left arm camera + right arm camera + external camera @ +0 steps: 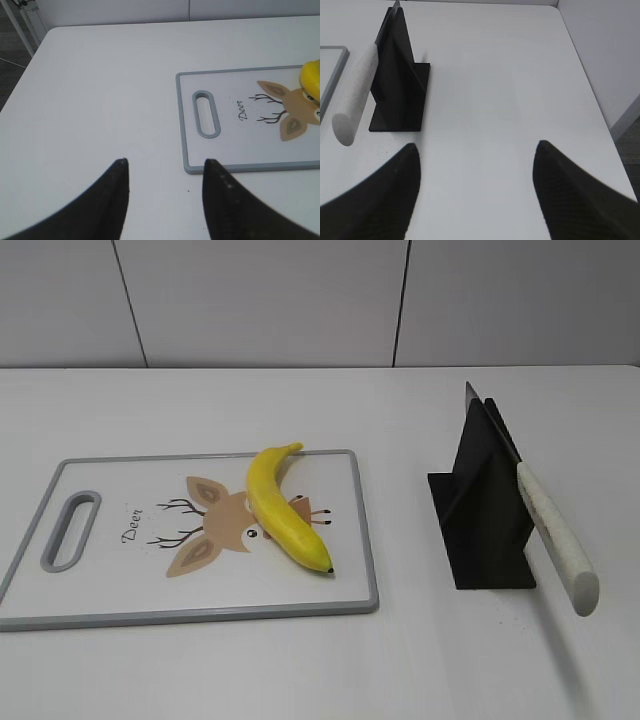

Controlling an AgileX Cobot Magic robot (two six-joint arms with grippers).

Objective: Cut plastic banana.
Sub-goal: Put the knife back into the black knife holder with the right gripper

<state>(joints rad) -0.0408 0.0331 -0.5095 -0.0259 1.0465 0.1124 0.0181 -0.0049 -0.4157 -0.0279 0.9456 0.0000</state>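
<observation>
The plastic banana lies whole on the white cutting board with a deer picture, stem to the back, dark tip to the front right. Only its edge shows in the left wrist view. A knife with a white handle leans in a black stand to the right of the board; it also shows in the right wrist view. My left gripper is open and empty over bare table left of the board. My right gripper is open and empty, right of the stand. Neither gripper shows in the exterior view.
The board's grey rim has a handle slot at its left end. The white table's left edge and right edge are near. A panelled wall stands behind the table.
</observation>
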